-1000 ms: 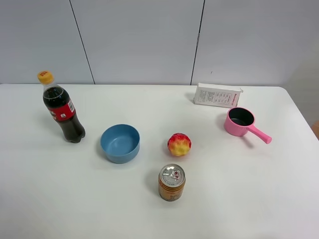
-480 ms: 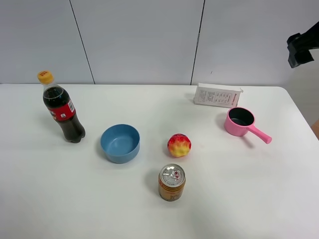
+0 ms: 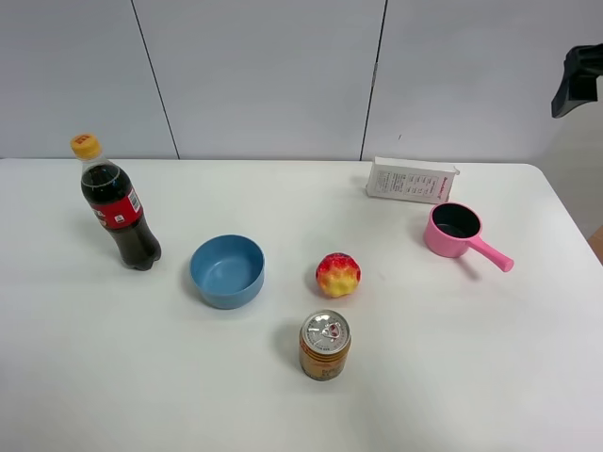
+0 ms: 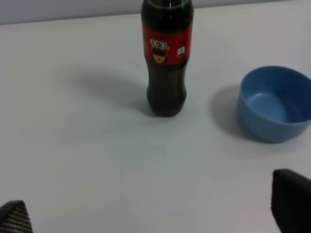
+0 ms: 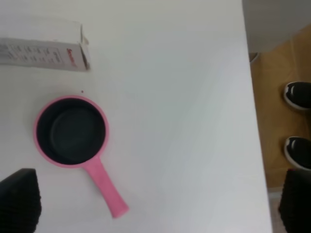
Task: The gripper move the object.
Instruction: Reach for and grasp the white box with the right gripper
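Right gripper (image 5: 158,201): jaws spread wide, two black ridged fingertips (image 5: 19,199) far apart at the edges of its wrist view; it holds nothing and touches nothing.
Right arm (image 3: 577,80): only a dark piece shows in the high view, up over the table's far right corner.
Left gripper (image 4: 153,213): jaws also spread wide and empty, with bare table (image 3: 471,377) between the tips.
White box (image 5: 43,51): one, lying on the table ahead of the right gripper, beyond the pink saucepan and well apart from both fingertips; in the high view it sits at the back of the table (image 3: 412,180), near the pan.
Pink saucepan (image 5: 70,131): one, ahead of the right gripper and between it and the box, nearer one fingertip than the other, untouched.
Cola bottle (image 4: 166,58): one, upright, ahead of the left gripper, well apart.
Blue bowl (image 4: 274,104): one, ahead of the left gripper, near the bottle.
Red-yellow fruit (image 3: 338,273): one.
Can (image 3: 325,345): one, upright, near the fruit.
Black shoes (image 5: 299,94): two, on the wooden floor past the table edge.
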Robot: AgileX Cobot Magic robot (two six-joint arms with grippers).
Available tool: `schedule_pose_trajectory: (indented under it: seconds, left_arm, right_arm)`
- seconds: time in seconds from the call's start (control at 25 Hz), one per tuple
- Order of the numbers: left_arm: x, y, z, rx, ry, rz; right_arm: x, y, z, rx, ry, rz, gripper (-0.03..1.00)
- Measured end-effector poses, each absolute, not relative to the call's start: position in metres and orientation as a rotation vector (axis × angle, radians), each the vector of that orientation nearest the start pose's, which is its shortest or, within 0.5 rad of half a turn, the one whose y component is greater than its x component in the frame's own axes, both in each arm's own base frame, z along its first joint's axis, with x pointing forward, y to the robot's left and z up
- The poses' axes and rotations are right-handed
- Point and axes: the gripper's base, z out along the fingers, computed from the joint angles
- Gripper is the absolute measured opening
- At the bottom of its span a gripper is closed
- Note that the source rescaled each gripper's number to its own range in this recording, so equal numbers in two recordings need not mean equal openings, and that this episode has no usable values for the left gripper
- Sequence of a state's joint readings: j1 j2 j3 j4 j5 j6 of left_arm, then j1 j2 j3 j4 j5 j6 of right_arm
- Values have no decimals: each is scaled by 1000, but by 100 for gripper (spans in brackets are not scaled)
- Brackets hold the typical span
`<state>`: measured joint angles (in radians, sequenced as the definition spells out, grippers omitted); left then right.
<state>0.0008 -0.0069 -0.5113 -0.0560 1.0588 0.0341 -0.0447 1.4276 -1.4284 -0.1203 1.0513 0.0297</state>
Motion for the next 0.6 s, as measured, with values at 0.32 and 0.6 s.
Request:
schedule_pose_trajectory:
  seconds: [0.32, 0.6]
  left_arm:
    - [-7, -4, 281, 37, 2023, -45]
    - [-7, -4, 281, 37, 2023, -45]
  right_arm:
    - [296, -23, 378, 79, 2534, -156, 100]
    - [308, -24, 367, 105, 2549, -141, 100]
